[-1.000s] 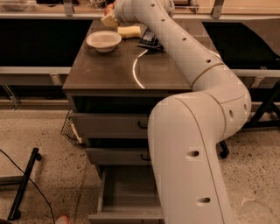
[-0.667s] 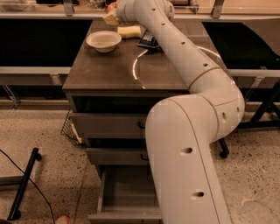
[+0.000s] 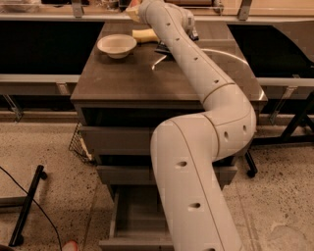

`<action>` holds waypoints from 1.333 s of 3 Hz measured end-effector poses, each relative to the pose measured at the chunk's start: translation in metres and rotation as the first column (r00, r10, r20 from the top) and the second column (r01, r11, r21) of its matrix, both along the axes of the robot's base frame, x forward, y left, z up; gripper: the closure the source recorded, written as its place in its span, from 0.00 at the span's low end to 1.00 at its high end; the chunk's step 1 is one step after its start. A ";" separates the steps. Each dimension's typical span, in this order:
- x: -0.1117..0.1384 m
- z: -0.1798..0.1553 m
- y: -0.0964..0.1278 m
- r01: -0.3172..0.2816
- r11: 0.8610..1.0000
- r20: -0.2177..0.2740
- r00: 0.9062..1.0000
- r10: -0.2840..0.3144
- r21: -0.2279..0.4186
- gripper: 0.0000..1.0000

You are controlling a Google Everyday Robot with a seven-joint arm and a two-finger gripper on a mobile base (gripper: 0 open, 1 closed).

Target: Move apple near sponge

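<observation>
The pale yellow sponge [image 3: 145, 35] lies on the far part of the dark table [image 3: 122, 78], just right of the white bowl [image 3: 117, 45]. My gripper [image 3: 132, 10] is at the far edge of the table, at the top of the view, just behind the sponge and above it. My white arm [image 3: 196, 68] reaches across the table and hides most of the gripper. The apple shows in part at my gripper, at the top edge of the view.
A dark snack bag [image 3: 164, 47] lies right of the sponge, partly under my arm. The table has drawers below, and the bottom one [image 3: 137, 220] is pulled open. A rail [image 3: 49, 16] runs behind the table. A black stand leg [image 3: 27, 206] is on the floor at left.
My gripper has moved a little farther back and to the right, up toward the top edge of the view. The bowl and sponge have not moved.
</observation>
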State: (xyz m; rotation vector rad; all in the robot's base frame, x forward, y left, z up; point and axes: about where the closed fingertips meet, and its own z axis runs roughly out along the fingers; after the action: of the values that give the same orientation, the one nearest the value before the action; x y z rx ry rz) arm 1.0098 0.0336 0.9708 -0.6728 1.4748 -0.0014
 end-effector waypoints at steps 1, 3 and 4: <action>0.015 0.001 -0.032 0.091 0.995 0.036 0.995 -0.092 0.029 1.00; 0.015 0.004 -0.032 0.100 0.992 0.010 0.995 -0.101 0.077 1.00; 0.012 -0.006 -0.022 0.070 0.993 -0.033 0.997 -0.067 0.093 1.00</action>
State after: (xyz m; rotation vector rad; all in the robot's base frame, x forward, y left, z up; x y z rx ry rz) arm 1.0214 0.0120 0.9643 -0.5475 1.5165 0.0257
